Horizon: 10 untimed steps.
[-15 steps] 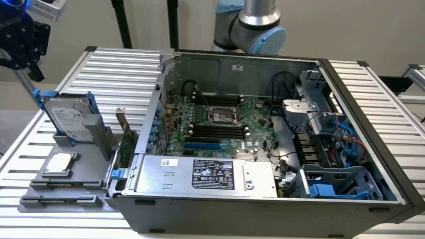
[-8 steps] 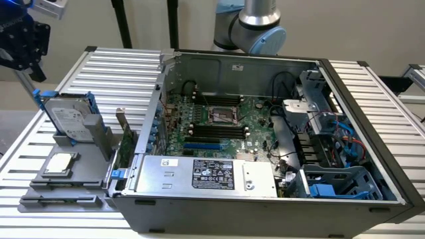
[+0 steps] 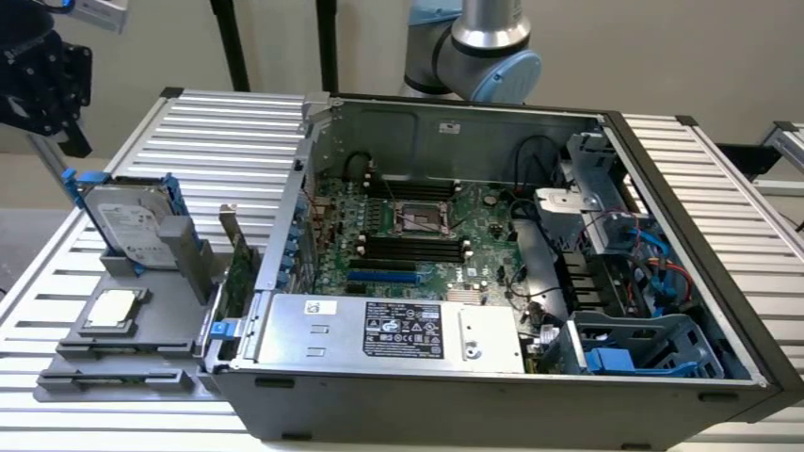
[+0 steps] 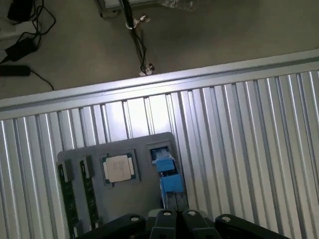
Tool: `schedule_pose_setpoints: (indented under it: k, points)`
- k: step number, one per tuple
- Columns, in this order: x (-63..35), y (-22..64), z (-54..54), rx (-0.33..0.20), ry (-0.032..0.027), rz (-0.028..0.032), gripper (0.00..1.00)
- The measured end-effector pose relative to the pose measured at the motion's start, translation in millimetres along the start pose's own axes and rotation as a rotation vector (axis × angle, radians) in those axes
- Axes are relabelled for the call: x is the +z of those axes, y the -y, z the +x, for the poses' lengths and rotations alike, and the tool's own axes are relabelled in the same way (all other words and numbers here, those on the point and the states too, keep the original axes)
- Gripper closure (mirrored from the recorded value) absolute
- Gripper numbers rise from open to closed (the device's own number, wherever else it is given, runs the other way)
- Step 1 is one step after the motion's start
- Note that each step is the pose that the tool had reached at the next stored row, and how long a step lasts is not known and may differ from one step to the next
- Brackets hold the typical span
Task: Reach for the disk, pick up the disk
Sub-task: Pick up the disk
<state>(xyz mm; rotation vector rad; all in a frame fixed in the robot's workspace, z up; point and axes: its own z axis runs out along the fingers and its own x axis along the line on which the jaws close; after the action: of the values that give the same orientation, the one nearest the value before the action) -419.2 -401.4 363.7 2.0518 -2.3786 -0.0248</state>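
The disk (image 3: 126, 221) is a silver-grey hard drive with a white label and blue rails. It stands upright in a slot of the grey holder (image 3: 157, 344) at the exterior view's left. My gripper (image 3: 73, 141) hangs well above it and a little further to the exterior view's left, apart from it, shut and holding nothing. In the wrist view the disk (image 4: 168, 180) shows edge-on as a blue strip just beyond my gripper (image 4: 178, 216), whose pads meet in the middle.
A small square silver chip (image 3: 113, 306) (image 4: 118, 168) lies in the holder beside the disk. An open computer case (image 3: 503, 235) with a silver power supply (image 3: 402, 330) stands close on the exterior view's right. The ribbed metal table (image 4: 239, 149) ends at an edge above the floor.
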Motion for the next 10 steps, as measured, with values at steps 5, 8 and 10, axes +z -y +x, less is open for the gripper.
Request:
schedule_pose_setpoints:
  k: [5,8,10]
  points:
    - [1.7,0.0,-0.2,-0.082,-0.0003,0.0028,0.89]
    - [1.8,0.0,-0.2,-0.090,-0.0004,0.0027,0.89]
    - [1.9,0.0,-0.3,-0.091,-0.0004,0.0027,0.82]
